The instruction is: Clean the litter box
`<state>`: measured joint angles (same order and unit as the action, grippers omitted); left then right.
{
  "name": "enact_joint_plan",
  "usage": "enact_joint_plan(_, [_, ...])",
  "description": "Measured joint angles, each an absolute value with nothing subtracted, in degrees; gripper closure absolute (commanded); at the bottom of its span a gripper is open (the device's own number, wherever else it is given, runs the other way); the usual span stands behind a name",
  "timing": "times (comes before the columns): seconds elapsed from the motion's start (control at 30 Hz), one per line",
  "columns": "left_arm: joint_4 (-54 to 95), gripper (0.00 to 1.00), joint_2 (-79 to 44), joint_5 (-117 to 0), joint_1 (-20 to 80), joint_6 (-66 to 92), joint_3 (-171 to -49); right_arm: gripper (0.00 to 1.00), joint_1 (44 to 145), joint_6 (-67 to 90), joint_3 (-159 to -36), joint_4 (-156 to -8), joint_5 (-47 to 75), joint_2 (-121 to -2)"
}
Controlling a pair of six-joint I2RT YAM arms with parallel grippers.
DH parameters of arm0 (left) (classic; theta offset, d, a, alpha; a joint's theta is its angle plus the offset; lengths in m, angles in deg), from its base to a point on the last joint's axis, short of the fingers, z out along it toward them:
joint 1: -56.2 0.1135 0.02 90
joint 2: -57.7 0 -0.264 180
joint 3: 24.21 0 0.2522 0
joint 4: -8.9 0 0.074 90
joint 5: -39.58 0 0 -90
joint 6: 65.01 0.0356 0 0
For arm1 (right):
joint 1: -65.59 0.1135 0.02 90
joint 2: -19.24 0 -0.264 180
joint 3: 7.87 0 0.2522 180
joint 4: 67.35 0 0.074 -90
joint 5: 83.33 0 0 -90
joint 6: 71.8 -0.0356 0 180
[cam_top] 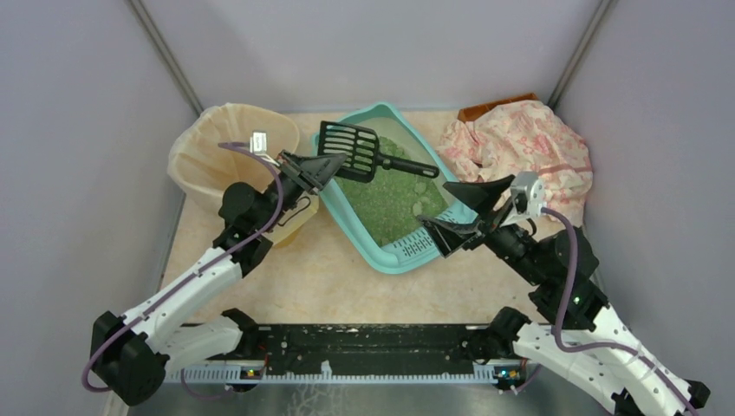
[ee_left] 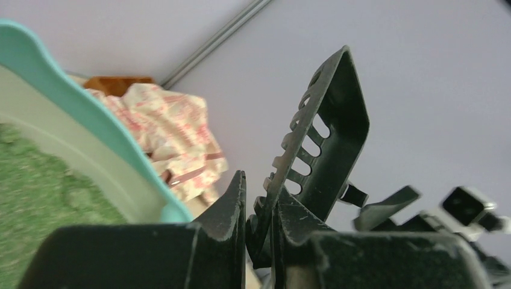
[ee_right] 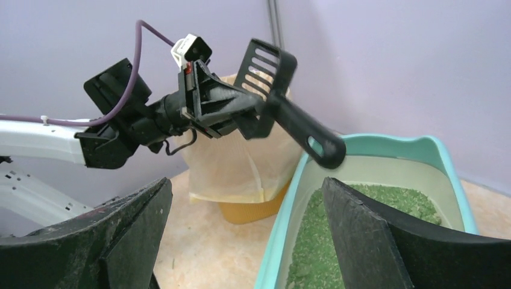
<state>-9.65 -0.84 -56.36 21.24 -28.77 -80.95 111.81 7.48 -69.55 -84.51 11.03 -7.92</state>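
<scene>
While the tabletop (cam_top: 303, 277) carries everything, the largest thing on it is the litter box (cam_top: 407, 251). This teal tray lies slantwise in the middle toward the far edge, with its slotted grate end turned to the near right. Green granules (cam_top: 381, 204) cover its floor, with a few paler patches near the grate end; I cannot tell whether those are clumps or bare floor. The beige bag-lined bin (cam_top: 208, 156) stands at the far-left corner, just beside the tray. A crumpled floral cloth (cam_top: 529, 139) lies at the far-right corner.

Next in size is the black slotted scoop (cam_top: 351, 147), held in the air over the tray's far-left rim, its head toward the bin and its handle pointing out over the granules. My left tool (cam_top: 325, 165) is clamped on the scoop at the edge of its slotted head, jaws nearly together around it. My right tool (cam_top: 444, 208) hangs just beside the tray's near-right rim with its jaws wide apart, gripping nothing.

As I judge it, the cleaning is at an early stage: the scoop is gripped, its head looks bare, and the granules look unsifted. Left to do is digging through the granules, lifting out the waste and tipping it into the bin.
</scene>
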Motion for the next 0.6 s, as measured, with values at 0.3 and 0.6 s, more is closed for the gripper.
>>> enact_joint_plan(0.3, [-23.9,1.00,-0.3,-56.3,19.9,-42.5,-78.9,0.09,111.8,6.6,-69.3,-74.0,15.4,-9.6])
enact_joint_plan(0.6, [-29.1,1.00,0.8,-57.1,14.5,-44.6,-74.5,0.18,111.8,7.6,-74.7,-68.9,23.1,-22.9])
